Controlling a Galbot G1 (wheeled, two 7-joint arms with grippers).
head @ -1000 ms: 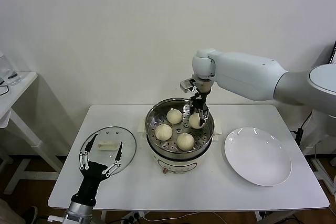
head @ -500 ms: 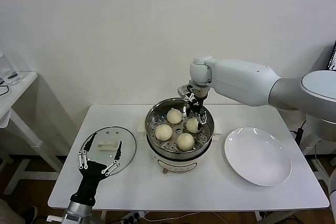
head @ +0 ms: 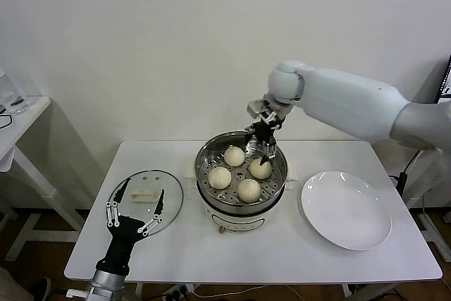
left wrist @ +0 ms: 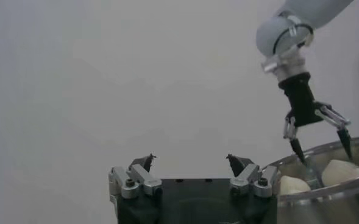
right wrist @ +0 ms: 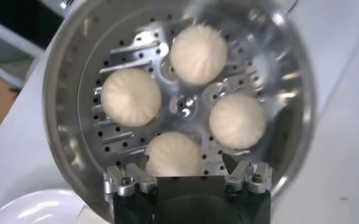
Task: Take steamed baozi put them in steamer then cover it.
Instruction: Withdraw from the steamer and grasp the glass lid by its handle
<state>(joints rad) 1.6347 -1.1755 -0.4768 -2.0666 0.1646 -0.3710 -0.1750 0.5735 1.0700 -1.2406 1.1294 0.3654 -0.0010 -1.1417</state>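
Four baozi sit on the perforated tray inside the steamer, spaced around the tray's centre and none touching its neighbour, as the right wrist view confirms. The steamer stands mid-worktop on its white base. The loading looks complete; the covering step is not yet done.

The right end effector hangs just above the steamer's far rim, over the bun nearest that side, with its fingers spread and nothing between them. The cover lies flat on the worktop to the left of the steamer, handle up. The left end effector hovers at the cover's near edge, fingers splayed wide and empty.

Risks, as I judge them: the right arm sits directly over the steamer, so a cover brought across now would strike it; it needs to clear first. The cover's handle is low and slim, and the glass is smooth, so a poorly centred grip could let it tilt or slip. Set down askew, its rim could ride on the steamer's edge or press a bun.

An empty white plate lies right of the steamer, out of the cover's likely path.
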